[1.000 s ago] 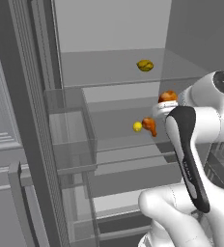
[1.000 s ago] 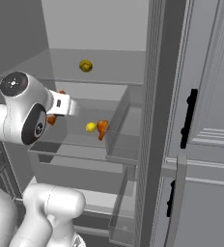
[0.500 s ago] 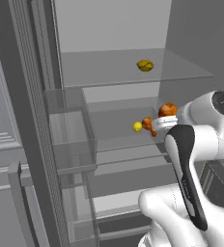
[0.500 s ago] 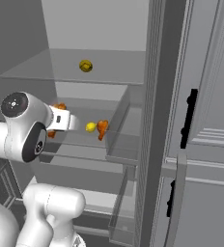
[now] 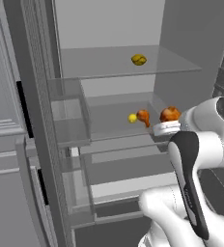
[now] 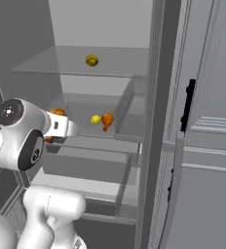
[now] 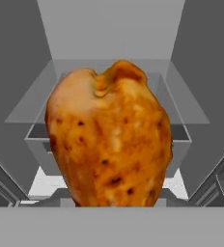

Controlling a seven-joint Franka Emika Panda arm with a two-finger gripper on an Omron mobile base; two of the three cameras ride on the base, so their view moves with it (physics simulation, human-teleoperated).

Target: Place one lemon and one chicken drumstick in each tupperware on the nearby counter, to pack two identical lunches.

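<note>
At the centre of the hand view a browned chicken drumstick [image 7: 109, 137] looms close, its lower end cut off at the bottom edge, hiding the fingertips; the narrow-set fingers grip it. In the left base view the gripper [image 5: 166, 126] sits at right of centre, half hidden by the white arm, the drumstick [image 5: 170, 114] poking up above it. Left of it, on the middle fridge shelf [image 5: 111, 128], lie a lemon [image 5: 132, 117] and a second drumstick [image 5: 144, 116], just beside each other. Another lemon [image 6: 91, 60] rests on the upper shelf [image 6: 61, 63] in the right base view.
</note>
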